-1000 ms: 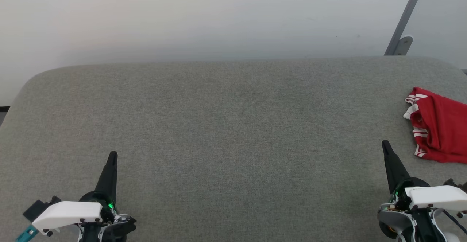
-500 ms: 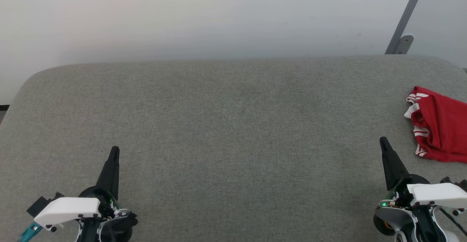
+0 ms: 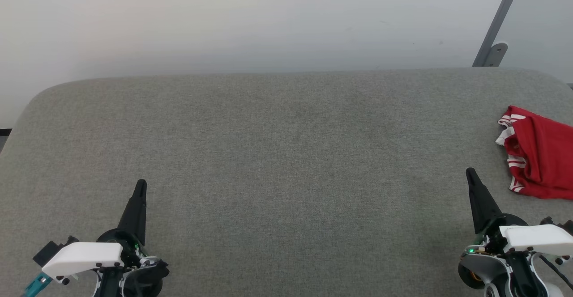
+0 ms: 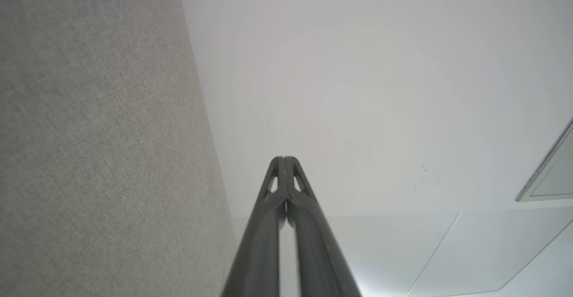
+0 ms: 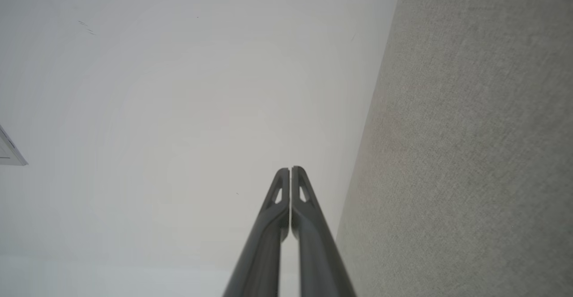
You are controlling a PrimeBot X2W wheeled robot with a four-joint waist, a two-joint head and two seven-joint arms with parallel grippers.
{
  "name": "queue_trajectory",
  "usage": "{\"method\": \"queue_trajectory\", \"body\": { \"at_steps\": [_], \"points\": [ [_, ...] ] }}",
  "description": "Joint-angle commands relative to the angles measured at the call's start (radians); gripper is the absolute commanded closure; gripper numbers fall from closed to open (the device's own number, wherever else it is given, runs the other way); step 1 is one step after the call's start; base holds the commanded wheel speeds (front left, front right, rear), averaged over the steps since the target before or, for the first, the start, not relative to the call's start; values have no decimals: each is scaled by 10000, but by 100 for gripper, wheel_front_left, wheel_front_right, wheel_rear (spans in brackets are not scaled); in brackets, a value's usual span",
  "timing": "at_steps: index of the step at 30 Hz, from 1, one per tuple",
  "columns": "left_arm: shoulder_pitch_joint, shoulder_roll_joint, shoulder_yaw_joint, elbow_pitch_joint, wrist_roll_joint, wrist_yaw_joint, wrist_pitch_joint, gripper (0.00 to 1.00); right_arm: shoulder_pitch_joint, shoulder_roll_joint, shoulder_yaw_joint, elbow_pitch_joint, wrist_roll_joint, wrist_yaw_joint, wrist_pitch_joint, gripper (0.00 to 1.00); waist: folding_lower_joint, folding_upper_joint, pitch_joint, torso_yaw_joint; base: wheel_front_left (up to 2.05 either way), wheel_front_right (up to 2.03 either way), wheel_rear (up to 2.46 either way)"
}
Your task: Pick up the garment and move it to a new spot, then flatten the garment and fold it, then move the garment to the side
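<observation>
Grey cloth-covered surface (image 3: 286, 154) spans most of the head view, rounded far corners, pale wall (image 3: 224, 19) behind it. The garment (image 3: 541, 158) lies at the right edge of the frame, mid-height, resting on the cloth: red body, loosely bunched and creased, white with red-and-white striped bands showing along its left side; its right part is cut off by the frame edge. Left gripper (image 3: 139, 185) at lower left, dark fingers pointing up the frame and pressed together into a single point, holding nothing. Right gripper (image 3: 470, 172) at lower right, fingers likewise pressed together, nothing between them; its tip sits near the garment's lower left corner but apart from it. Left wrist view: left gripper (image 4: 284, 158) rises from the bottom centre, tips meeting, grey cloth down the left side, white wall beyond. Right wrist view: right gripper (image 5: 290, 168) with only a hairline slit between the fingers, grey cloth down the right side. Grey metal strut (image 3: 497, 24) slants up the wall in the upper right of the head view.
</observation>
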Motion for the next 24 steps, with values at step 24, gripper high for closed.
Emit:
{"method": "queue_trajectory", "body": {
  "at_steps": [24],
  "points": [
    [-124,-5,32,3,-15,-53,30,100,-43,16,-2,20,36,-3,15,100,-1,-1,0,0,0,0,0]
  ]
}}
